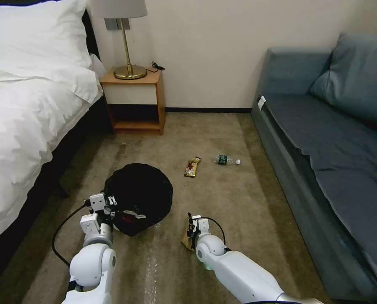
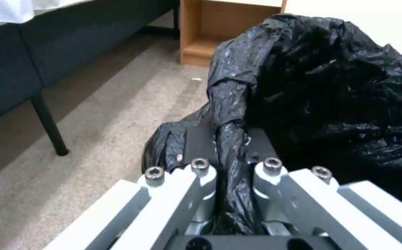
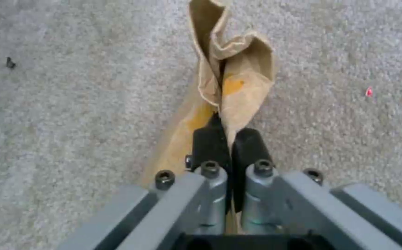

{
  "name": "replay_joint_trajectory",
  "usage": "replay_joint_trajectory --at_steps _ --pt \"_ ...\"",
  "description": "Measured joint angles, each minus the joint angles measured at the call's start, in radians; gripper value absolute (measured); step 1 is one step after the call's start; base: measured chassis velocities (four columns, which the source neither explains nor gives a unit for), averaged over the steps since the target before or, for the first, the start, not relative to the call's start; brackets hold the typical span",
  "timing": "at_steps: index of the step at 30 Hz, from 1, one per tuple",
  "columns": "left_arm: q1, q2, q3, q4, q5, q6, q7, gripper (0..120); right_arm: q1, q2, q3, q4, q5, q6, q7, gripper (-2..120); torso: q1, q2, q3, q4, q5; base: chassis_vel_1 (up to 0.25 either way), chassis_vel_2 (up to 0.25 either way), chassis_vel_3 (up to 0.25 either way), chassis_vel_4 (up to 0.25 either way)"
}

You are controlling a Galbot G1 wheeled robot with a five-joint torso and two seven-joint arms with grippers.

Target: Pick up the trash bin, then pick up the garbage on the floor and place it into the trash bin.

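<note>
The tan paper bag [image 3: 231, 86] hangs pinched in the right gripper [image 3: 228, 139], low over the carpet just right of the trash bin [image 1: 140, 198]. The left gripper [image 2: 231, 139] clamps the bin's black liner. Next, I judge: carry it over the bin's mouth and release

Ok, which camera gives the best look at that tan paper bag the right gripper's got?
The right wrist view: the tan paper bag sits close up, crumpled, pinched between the right gripper fingers above the carpet. The head view shows just a small tan sliver beside that gripper. The left wrist view looks at the trash bin instead.
</note>
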Motion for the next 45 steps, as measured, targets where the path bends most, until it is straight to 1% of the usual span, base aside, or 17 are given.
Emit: replay_joint_trajectory --at_steps 16,21,23,24,25,26,28,29,31,32,34,35,37,38,39,40,45 --pt "0.003 0.003 -0.006 0.004 -0.006 -0.006 0.002 4 0.003 -0.002 0.016 -0.006 -0.042 0.031 -0.005 0 0.000 0.000 0.000 0.0000 0.0000 0.000 0.000 0.000 0.000" --pt "-0.005 0.006 -0.007 0.013 -0.012 -0.007 0.003 4 0.007 -0.012 0.059 0.036 -0.063 0.044 0.000 0 0.000 0.000 0.000 0.0000 0.0000 0.000 0.000 0.000 0.000" --pt "-0.026 0.007 -0.007 0.029 -0.021 -0.007 0.004 4 0.016 -0.029 0.094 0.113 -0.085 0.055 0.015 0 0.000 0.000 0.000 -0.0001 0.0001 0.000 0.000 0.000 0.000" --pt "-0.026 0.007 -0.007 0.029 -0.021 -0.007 0.004 4 0.016 -0.029 0.094 0.113 -0.085 0.055 0.015 0 0.000 0.000 0.000 -0.0001 0.0001 0.000 0.000 0.000 0.000" --pt "-0.036 0.010 -0.007 0.036 -0.026 -0.007 0.005 4 0.023 -0.042 0.115 0.168 -0.108 0.063 0.024 0 0.000 0.000 0.000 0.0000 0.0001 0.000 0.000 0.000 0.000" --pt "-0.036 0.010 -0.007 0.036 -0.026 -0.007 0.005 4 0.023 -0.042 0.115 0.168 -0.108 0.063 0.024 0 0.000 0.000 0.000 0.0000 0.0001 0.000 0.000 0.000 0.000" --pt "-0.045 0.014 -0.008 0.042 -0.030 -0.007 0.007 4 0.033 -0.063 0.147 0.265 -0.142 0.073 0.028 0 0.000 0.000 0.000 -0.0001 0.0000 0.000 0.000 0.000 0.000" --pt "-0.045 0.014 -0.008 0.042 -0.030 -0.007 0.007 4 0.033 -0.063 0.147 0.265 -0.142 0.073 0.028 0 0.000 0.000 0.000 -0.0001 0.0000 0.000 0.000 0.000 0.000" --pt "-0.054 0.016 -0.008 0.048 -0.031 -0.005 0.010 4 0.045 -0.076 0.168 0.349 -0.157 0.074 0.035 0 0.000 0.000 0.000 0.0000 0.0000 0.000 0.000 0.000 0.000" --pt "-0.054 0.016 -0.008 0.048 -0.031 -0.005 0.010 4 0.045 -0.076 0.168 0.349 -0.157 0.074 0.035 0 0.000 0.000 0.000 0.0000 0.0000 0.000 0.000 0.000 0.000" --pt "-0.061 0.017 -0.005 0.053 -0.031 -0.003 0.011 4 0.057 -0.078 0.174 0.403 -0.167 0.074 0.039 0 0.000 0.000 0.000 -0.0001 0.0001 0.000 0.000 0.000 0.000" --pt "-0.061 0.017 -0.005 0.053 -0.031 -0.003 0.011 4 0.057 -0.078 0.174 0.403 -0.167 0.074 0.039 0 0.000 0.000 0.000 -0.0001 0.0001 0.000 0.000 0.000 0.000" --pt "-0.066 0.018 0.002 0.058 -0.031 -0.002 0.011 4 0.080 -0.073 0.169 0.469 -0.173 0.072 0.045 0 0.000 0.000 0.000 -0.0001 0.0000 0.000 0.000 0.000 0.000" --pt "-0.066 0.018 0.002 0.058 -0.031 -0.002 0.011 4 0.080 -0.073 0.169 0.469 -0.173 0.072 0.045 0 0.000 0.000 0.000 -0.0001 0.0000 0.000 0.000 0.000 0.000" --pt "-0.069 0.019 0.009 0.060 -0.030 0.000 0.012 4 0.095 -0.067 0.158 0.514 -0.169 0.065 0.054 0 0.000 0.000 0.000 0.0001 0.0000 0.000 0.000 0.000 0.000" --pt "-0.069 0.019 0.009 0.060 -0.030 0.000 0.012 4 0.095 -0.067 0.158 0.514 -0.169 0.065 0.054 0 0.000 0.000 0.000 0.0001 0.0000 0.000 0.000 0.000 0.000" --pt "-0.082 0.015 0.024 0.063 -0.022 0.005 0.010 4 0.121 -0.056 0.100 0.662 -0.146 0.039 0.070 0 0.000 0.000 0.000 0.0000 0.0000 0.000 0.000 0.000 0.000"
